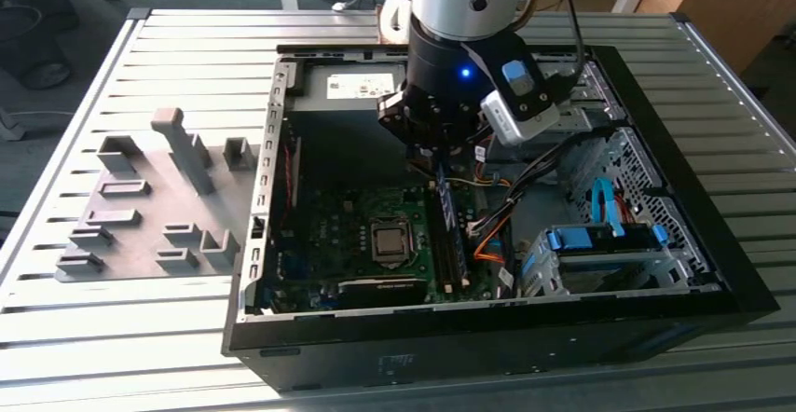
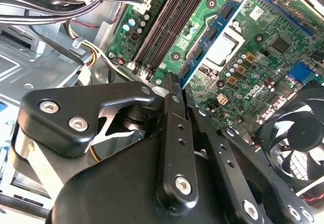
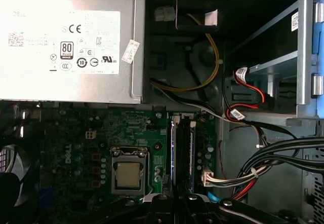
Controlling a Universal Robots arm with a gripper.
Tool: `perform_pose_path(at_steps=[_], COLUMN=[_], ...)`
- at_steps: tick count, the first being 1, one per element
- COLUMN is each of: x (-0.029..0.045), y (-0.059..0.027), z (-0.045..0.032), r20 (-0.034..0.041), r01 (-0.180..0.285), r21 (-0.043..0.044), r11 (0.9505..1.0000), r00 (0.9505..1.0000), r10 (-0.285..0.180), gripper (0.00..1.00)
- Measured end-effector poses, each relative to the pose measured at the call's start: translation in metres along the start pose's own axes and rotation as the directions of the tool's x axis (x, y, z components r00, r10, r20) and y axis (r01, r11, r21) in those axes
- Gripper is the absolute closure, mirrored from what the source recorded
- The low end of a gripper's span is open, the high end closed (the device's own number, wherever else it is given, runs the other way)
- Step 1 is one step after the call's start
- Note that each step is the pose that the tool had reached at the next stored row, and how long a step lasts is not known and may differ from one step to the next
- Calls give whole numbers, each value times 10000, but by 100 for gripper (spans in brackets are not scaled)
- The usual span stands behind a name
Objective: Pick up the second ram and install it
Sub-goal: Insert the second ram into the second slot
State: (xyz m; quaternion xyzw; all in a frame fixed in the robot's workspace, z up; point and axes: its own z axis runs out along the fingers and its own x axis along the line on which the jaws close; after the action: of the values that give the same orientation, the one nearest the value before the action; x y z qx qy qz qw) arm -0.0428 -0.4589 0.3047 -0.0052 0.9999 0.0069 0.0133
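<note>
Second ram point(image 1: 448, 240) hangs on edge from the gripper, above the memory slots of the motherboard point(image 1: 336, 235), a long thin blue-green strip running beside the processor socket point(image 1: 390, 240); in the first wrist view its narrow top edge point(image 3: 191, 150) lies along the dark slots. The gripper point(image 1: 438, 156) hangs straight over the far end of the second ram, holding it between its fingers. In the second wrist view its black linkage point(image 2: 177, 84) points down at the slot end. It is clenched on the stick.

The open computer case point(image 1: 734, 272) holds the board, a grey power supply point(image 3: 66, 41) at the far end, a fan point(image 2: 298, 138), bundled cables point(image 3: 283, 155) and a drive cage point(image 1: 597, 254) with blue parts. Just beside the case, on the exterior view's left, a grey tray point(image 1: 137, 216) with upright blocks lies on the slatted table point(image 1: 100, 337).
</note>
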Motion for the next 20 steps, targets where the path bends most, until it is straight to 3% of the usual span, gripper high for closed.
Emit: perform_pose_path(at_steps=[20], x=[0], y=[-1], z=[41], r20=[0], r01=[-16], r21=[0], r11=[10000], r00=[10000], r10=[16], gripper=[86])
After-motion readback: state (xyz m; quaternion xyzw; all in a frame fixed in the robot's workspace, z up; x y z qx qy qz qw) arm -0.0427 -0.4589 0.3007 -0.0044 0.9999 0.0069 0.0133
